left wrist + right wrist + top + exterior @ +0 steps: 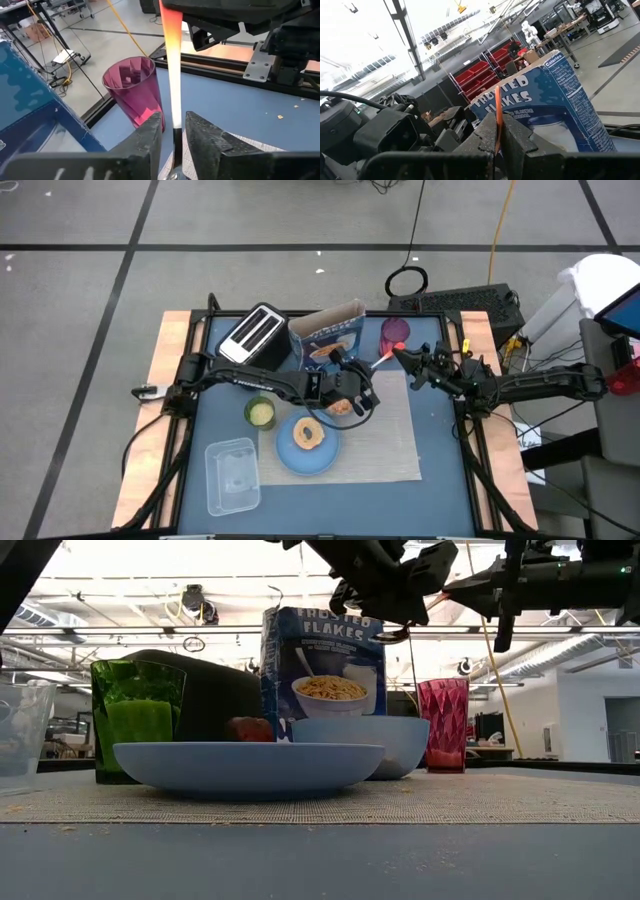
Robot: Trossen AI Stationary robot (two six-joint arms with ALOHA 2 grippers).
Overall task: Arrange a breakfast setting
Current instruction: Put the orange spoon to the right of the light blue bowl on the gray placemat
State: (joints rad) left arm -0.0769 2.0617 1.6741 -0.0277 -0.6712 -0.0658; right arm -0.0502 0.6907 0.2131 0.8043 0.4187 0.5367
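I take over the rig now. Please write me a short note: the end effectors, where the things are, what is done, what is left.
Right end effector: shut on the spoon by its orange handle, in the air over the table.
Left end effector: at the spoon's lower part, same place.
Plate and bowl stand on the placemat; cereal box and purple cup stand behind it.
Done: those four are set.
Left: probably finish passing the spoon, then lay it on the placemat.

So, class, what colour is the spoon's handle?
Orange, clearest in the left wrist view: spoon handle.
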